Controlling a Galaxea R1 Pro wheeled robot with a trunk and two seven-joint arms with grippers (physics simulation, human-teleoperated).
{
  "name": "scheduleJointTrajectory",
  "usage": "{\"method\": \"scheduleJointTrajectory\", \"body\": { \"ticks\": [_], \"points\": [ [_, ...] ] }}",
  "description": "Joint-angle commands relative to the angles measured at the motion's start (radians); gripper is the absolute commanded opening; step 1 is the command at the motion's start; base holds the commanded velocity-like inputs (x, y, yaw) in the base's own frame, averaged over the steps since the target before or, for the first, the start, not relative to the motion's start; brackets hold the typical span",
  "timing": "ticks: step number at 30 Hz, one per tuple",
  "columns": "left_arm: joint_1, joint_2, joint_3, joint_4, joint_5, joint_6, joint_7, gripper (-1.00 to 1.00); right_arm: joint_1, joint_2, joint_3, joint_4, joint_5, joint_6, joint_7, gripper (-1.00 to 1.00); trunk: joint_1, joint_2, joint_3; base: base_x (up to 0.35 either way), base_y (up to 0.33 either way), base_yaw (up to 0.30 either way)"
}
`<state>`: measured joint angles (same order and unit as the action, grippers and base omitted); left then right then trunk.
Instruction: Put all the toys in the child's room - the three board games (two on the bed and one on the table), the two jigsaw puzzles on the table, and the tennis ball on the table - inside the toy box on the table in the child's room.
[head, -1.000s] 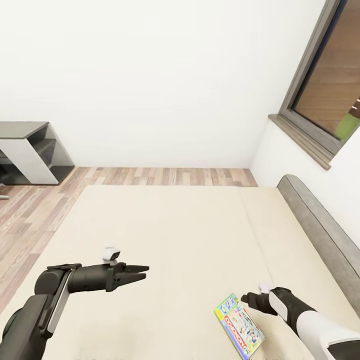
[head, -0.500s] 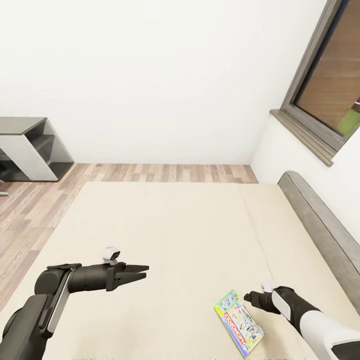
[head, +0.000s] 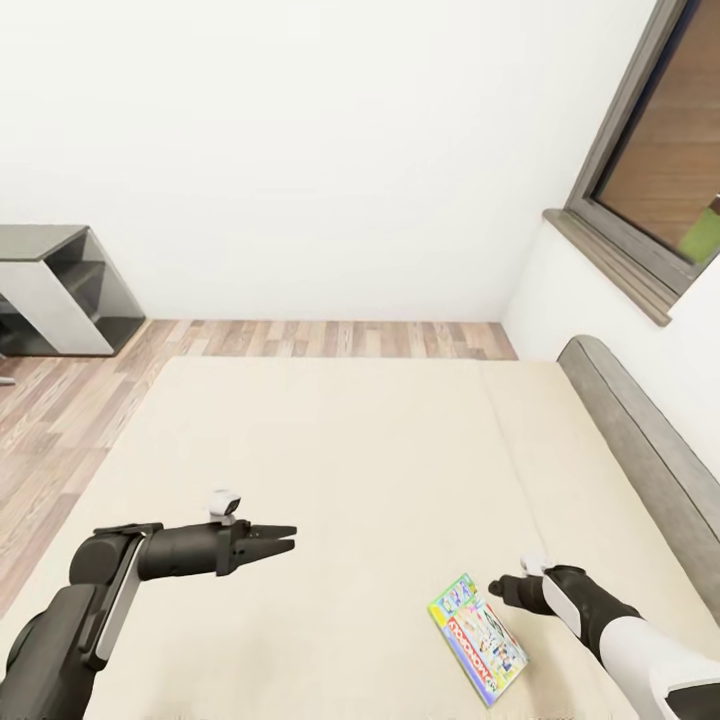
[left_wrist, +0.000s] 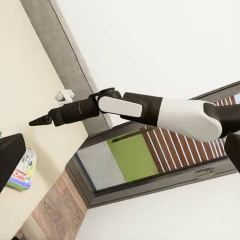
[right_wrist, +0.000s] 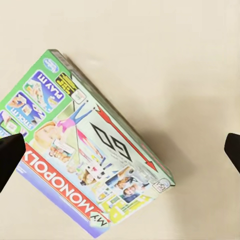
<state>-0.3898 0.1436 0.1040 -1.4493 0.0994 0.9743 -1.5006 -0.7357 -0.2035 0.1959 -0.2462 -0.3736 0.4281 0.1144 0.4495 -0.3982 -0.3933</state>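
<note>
One board game (head: 477, 640), a flat green-edged box with a red banner, lies on the beige bed (head: 350, 450) near its front right. My right gripper (head: 497, 590) hovers just beyond the box's far right corner. In the right wrist view its fingers stand wide apart with nothing between them, and the board game (right_wrist: 90, 155) lies flat on the mattress below. My left gripper (head: 288, 540) is held over the mattress to the left, open and holding nothing. The left wrist view looks across at the right gripper (left_wrist: 37, 121) and a corner of the board game (left_wrist: 22, 170).
A grey headboard (head: 640, 440) runs along the bed's right side under a grey-framed window (head: 650, 180). A low dark-grey-topped cabinet (head: 50, 290) stands at the far left on the wood-plank floor (head: 330, 340). White walls close the far side.
The whole head view has shifted a little, so the camera moved. My right gripper has edged slightly farther along the game's far corner. The left arm keeps its pose.
</note>
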Motion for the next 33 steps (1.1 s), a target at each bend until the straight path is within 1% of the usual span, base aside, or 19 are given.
{"method": "scheduleJointTrajectory", "body": {
  "ticks": [1, 6, 10, 13, 15, 22, 33],
  "points": [
    [-0.001, 0.000, 0.000, 0.000, 0.000, 0.011, -0.003, 1.00, -0.001, -0.001, 0.008, -0.003, -0.006, 0.004, 0.001, 1.00, 0.000, -0.002, -0.003, 0.000, 0.000, 0.000],
    [-0.004, 0.002, 0.000, 0.000, 0.000, 0.012, -0.004, 1.00, 0.000, -0.001, 0.007, -0.005, -0.006, 0.006, 0.015, 1.00, 0.000, -0.002, -0.011, 0.000, 0.000, 0.000],
    [-0.005, 0.003, 0.000, 0.000, 0.000, 0.012, -0.004, 1.00, -0.006, -0.004, 0.006, -0.005, -0.008, 0.008, 0.068, 1.00, 0.000, -0.002, -0.018, 0.000, 0.000, 0.000],
    [-0.006, 0.002, 0.000, 0.000, 0.000, 0.012, 0.000, 1.00, -0.009, 0.000, 0.007, -0.005, -0.007, 0.003, 0.096, 1.00, 0.000, -0.002, -0.023, 0.000, 0.000, 0.000],
    [-0.007, 0.001, 0.000, 0.000, 0.000, 0.012, 0.009, 1.00, -0.010, -0.004, 0.007, -0.005, -0.007, 0.002, 0.107, 1.00, 0.000, -0.002, -0.026, 0.000, 0.000, 0.000],
    [-0.007, 0.001, 0.000, 0.000, 0.000, 0.012, 0.049, 1.00, -0.011, -0.008, 0.008, -0.005, -0.006, 0.001, 0.120, 1.00, 0.000, -0.002, -0.037, 0.000, 0.000, 0.000],
    [-0.008, 0.001, 0.000, 0.000, 0.000, 0.013, 0.059, 1.00, -0.011, -0.007, 0.007, -0.005, -0.006, 0.000, 0.122, 1.00, 0.000, -0.002, -0.055, 0.000, 0.000, 0.000]
  ]
}}
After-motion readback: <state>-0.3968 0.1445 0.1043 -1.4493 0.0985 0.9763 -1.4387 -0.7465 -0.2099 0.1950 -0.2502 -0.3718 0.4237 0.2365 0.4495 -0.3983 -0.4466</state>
